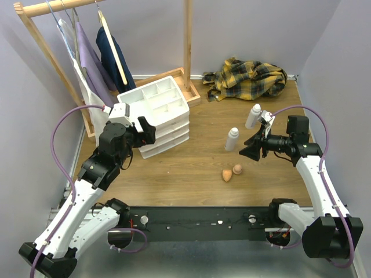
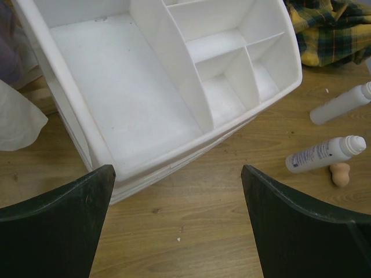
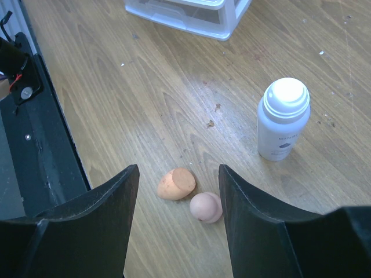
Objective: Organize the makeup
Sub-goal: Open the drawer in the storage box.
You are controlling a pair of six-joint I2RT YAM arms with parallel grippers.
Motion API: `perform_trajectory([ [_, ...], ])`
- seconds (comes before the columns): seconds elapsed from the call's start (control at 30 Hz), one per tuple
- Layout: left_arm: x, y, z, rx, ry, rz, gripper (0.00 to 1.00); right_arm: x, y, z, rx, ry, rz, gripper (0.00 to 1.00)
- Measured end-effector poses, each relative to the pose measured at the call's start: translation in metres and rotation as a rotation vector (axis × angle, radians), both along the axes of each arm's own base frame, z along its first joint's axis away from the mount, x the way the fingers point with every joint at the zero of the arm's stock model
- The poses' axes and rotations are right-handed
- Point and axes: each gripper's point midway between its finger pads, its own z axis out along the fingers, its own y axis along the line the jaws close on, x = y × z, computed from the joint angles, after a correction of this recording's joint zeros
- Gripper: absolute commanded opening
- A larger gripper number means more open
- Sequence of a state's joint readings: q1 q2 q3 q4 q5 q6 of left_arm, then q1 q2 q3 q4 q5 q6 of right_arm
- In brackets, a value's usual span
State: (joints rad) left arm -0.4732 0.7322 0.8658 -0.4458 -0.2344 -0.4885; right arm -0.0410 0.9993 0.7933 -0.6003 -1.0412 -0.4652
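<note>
Two white capped bottles stand on the wooden floor, one (image 1: 232, 139) upright mid-floor and the other (image 1: 253, 116) upright behind it. Both show in the left wrist view, the nearer bottle (image 2: 324, 153) in front of the farther bottle (image 2: 342, 104). Two peach sponges lie side by side, an orange one (image 3: 177, 184) and a pinker one (image 3: 206, 207), near the mid-floor bottle (image 3: 283, 119). My right gripper (image 3: 178, 169) hovers open above the sponges, holding nothing. My left gripper (image 2: 177, 174) is wide open and empty in front of the white drawer unit (image 2: 145, 104).
The drawer unit (image 1: 156, 113) has open compartments on top. A yellow plaid cloth (image 1: 249, 78) is crumpled at the back right. A wooden clothes rack (image 1: 188, 46) with hanging garments stands at the back left. The dark base rail (image 1: 197, 220) runs along the near edge.
</note>
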Motion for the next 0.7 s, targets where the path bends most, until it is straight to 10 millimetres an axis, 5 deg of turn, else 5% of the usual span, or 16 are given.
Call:
perform_trajectory([
  [0.7,0.0053,0.0043,0.0081,-0.019,0.001,0.050,0.99,0.0000,0.0000,0.0000,0.000,0.000,0.000,0.65],
])
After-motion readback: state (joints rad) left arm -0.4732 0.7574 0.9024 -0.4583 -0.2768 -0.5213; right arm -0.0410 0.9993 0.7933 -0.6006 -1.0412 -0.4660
